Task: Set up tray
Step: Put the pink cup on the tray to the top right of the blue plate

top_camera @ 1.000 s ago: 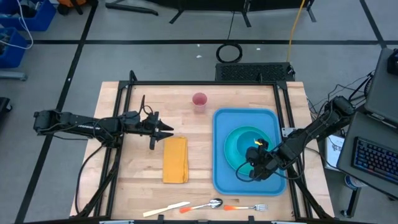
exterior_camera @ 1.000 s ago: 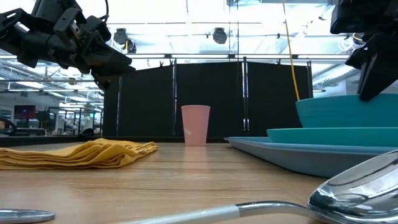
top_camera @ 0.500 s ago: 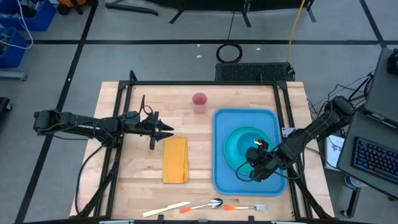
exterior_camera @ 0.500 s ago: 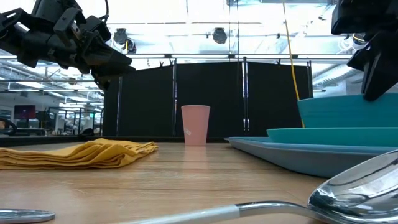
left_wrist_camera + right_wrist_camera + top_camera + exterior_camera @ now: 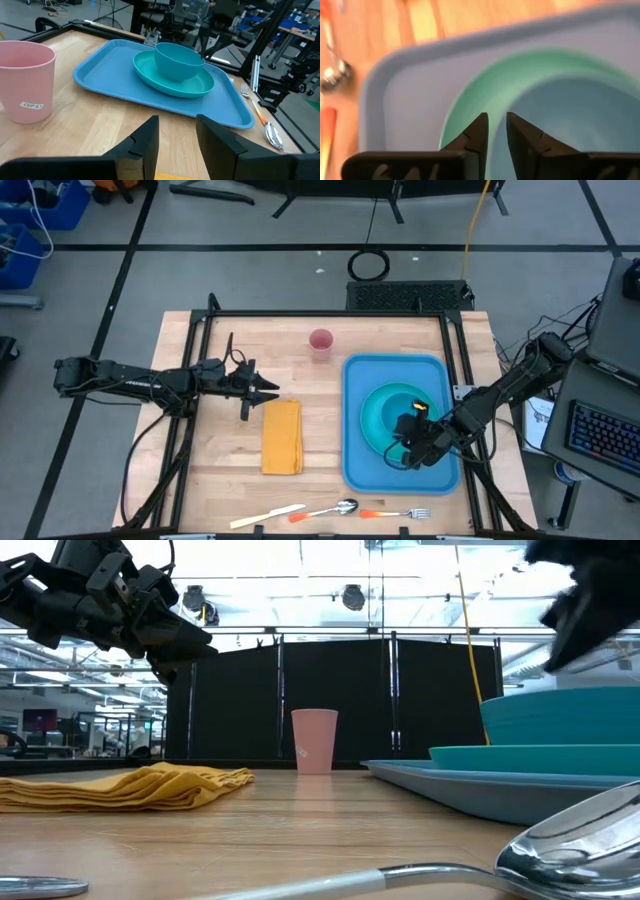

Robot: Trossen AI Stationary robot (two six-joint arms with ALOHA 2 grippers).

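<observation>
Tray setup midway, bowl and plate already in place

Blue tray [image 5: 356,465] lies at the table's right edge, carrying the turquoise plate [image 5: 372,418] and bowl [image 5: 398,401]; the right tool [image 5: 403,451] hovers above them, fingers narrowly parted, empty. The left tool [image 5: 270,392], slightly spread, waits over the yellow napkin [image 5: 282,436], likely the next pick.

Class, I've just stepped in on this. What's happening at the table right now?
A two-armed robot is laying out a meal tray. The blue tray already carries a turquoise plate with a bowl on it. The right gripper hovers over the plate's near edge, fingers slightly apart, holding nothing. The left gripper waits above the table beside the yellow napkin. The pink cup and cutlery lie off the tray.
</observation>
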